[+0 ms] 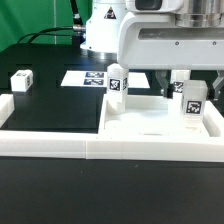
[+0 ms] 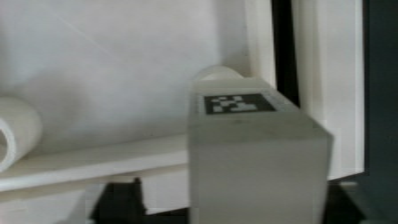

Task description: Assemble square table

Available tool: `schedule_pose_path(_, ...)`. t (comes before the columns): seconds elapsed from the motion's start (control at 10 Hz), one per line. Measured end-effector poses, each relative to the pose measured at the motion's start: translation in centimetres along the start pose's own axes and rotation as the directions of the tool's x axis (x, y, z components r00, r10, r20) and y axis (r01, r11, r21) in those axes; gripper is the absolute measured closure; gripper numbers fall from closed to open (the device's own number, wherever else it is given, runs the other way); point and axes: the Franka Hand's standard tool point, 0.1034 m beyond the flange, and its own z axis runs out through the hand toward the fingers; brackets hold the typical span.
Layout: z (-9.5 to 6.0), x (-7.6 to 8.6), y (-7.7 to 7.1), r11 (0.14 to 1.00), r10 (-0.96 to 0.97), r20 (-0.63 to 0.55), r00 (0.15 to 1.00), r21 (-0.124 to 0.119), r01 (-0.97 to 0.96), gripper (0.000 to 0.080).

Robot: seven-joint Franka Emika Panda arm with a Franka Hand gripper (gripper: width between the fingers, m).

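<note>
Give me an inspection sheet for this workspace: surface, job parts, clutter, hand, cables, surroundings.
Surface: black table, with a white border wall along the front.
Job's things: slab lies flat. Left leg sits apart on the table. Middle leg and right leg stand upright at the slab. Fourth leg stands between the hand's fingers.
Clutter: nothing seen.
Grippers: hand is low over the slab's near right corner, straddling the fourth leg. Whether it grips cannot be told.
Cables: black cables behind the table.
Surroundings: marker board, arm base.

Exterior low and wide, wrist close downward, sharing leg block [image 1: 192, 105] [image 2: 258, 150]
</note>
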Motion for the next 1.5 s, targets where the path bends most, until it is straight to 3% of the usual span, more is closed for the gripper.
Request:
schedule_pose_path(0.1,0.0,0.0,0.0,0.997,0.073,0.0,0.997,0.001,-0.073,0.0511)
schedule_pose_path(0.5,0.1,0.0,-0.1,0.913,0.408,-0.003,0.913,0.002,-0.408,0.0511)
schedule_pose_path(0.8,0.2,-0.2,-1.1,0.731,0.682,-0.009,0.731,0.012,-0.682,0.0509)
schedule_pose_path(1.2,0.3,-0.8,-0.7,0.318,0.947,0.03,0.32,0.066,-0.946,0.0509)
schedule_pose_path(1.3,0.3,-1.0,-0.8,0.2,0.979,0.035,0.203,0.068,-0.977,0.0509)
schedule_pose_path(1.4,0.4,-1.2,-1.2,0.141,0.989,0.036,0.143,0.066,-0.988,0.0509)
schedule_pose_path(1.5,0.4,-1.1,-1.1,0.188,0.981,0.032,0.191,0.068,-0.98,0.0509)
